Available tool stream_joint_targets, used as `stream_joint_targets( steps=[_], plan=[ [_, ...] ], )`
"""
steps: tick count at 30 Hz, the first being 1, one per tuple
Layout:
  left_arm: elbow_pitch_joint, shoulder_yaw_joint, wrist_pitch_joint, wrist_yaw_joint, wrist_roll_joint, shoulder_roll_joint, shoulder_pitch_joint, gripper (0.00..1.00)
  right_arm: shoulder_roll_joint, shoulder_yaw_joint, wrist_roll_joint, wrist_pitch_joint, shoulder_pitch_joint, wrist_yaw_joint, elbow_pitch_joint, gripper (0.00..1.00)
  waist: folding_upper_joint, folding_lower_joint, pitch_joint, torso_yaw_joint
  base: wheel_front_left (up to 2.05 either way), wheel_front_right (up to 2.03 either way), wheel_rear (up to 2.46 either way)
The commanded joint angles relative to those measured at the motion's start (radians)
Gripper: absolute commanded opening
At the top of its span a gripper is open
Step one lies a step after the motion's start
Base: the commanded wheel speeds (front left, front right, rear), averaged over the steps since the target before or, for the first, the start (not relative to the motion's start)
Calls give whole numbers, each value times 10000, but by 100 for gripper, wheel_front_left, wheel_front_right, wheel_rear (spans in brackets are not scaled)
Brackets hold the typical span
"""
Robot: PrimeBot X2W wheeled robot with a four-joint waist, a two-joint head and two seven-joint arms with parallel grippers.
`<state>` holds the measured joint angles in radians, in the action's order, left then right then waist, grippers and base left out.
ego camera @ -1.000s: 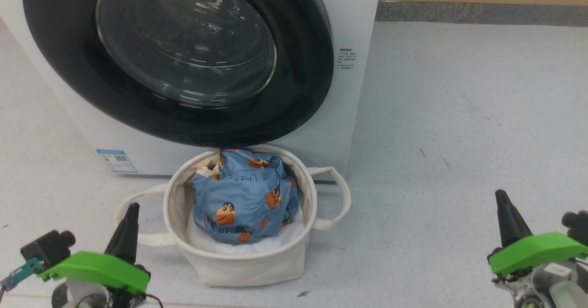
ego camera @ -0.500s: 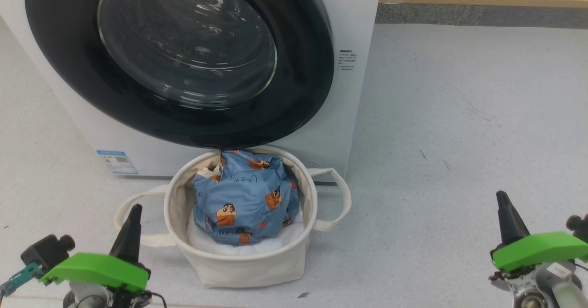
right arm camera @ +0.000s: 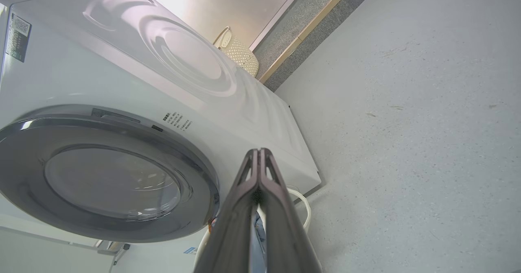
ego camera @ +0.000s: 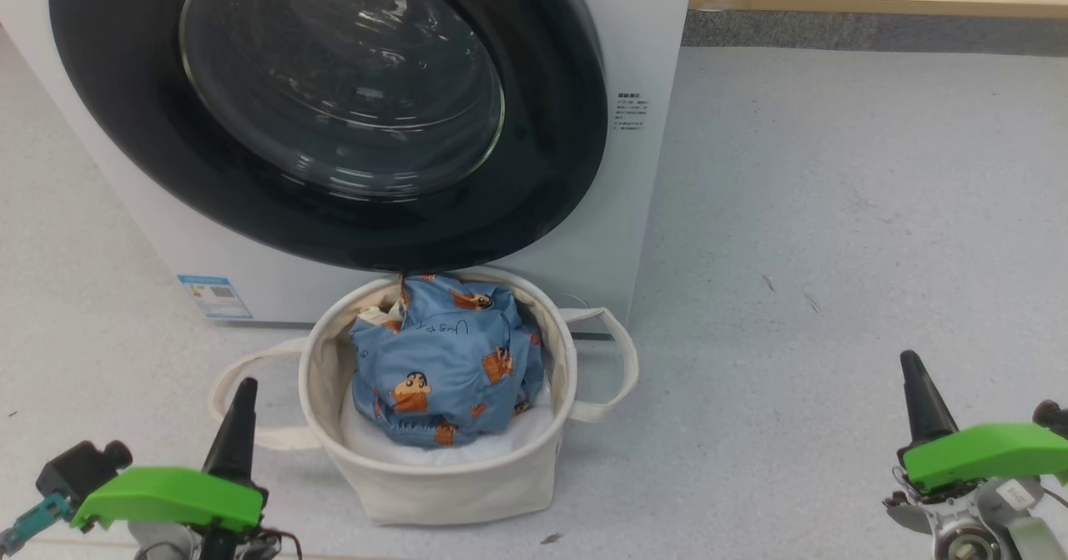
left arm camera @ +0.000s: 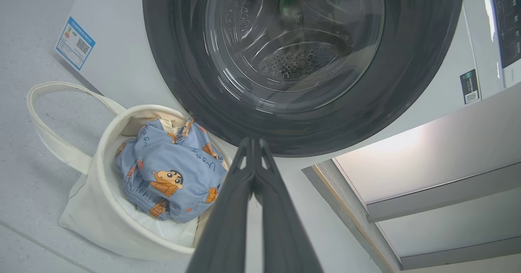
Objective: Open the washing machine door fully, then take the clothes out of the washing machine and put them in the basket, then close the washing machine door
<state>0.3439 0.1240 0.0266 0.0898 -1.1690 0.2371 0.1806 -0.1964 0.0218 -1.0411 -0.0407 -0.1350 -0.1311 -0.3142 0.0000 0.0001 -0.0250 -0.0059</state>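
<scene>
head view: one washer (ego camera: 655, 201), one closed door (ego camera: 555, 168), one basket (ego camera: 455, 485) holding one garment (ego camera: 442, 360); left gripper (ego camera: 242, 397), right gripper (ego camera: 912, 370) both clamped together, empty.

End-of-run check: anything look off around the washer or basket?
One thing: the light blue cartoon-print garment in the round cream canvas basket peaks right at the bottom rim of the glossy black round door. Touching or pinched, cannot tell. Otherwise nothing spilled or askew.

The washing machine door (ego camera: 551, 168), glossy black with a bulging clear window, sits shut against the white washing machine (ego camera: 647, 34). The cream basket (ego camera: 455, 485) stands upright on the floor (ego camera: 834, 209) just before the machine's front, holding the bunched light blue cartoon-print clothes (ego camera: 446, 360).
</scene>
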Motion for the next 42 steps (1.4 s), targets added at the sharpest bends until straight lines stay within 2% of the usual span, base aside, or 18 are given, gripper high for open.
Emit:
stream_joint_targets(
  steps=[1, 42],
  plan=[
    [-401, -375, -90, 102, -226, 41, 190, 0, 14, -64, -285, 73, -146, 2, 387, 0, 0, 0, 7, 2, 0, 0, 0],
    [-765, -1630, -911, 293, -2825, -1150, -380, 0, 918, -877, -3644, 994, 114, 3, 579, 0, 0, 0, 139, 38, 0, 0, 0]
  ],
)
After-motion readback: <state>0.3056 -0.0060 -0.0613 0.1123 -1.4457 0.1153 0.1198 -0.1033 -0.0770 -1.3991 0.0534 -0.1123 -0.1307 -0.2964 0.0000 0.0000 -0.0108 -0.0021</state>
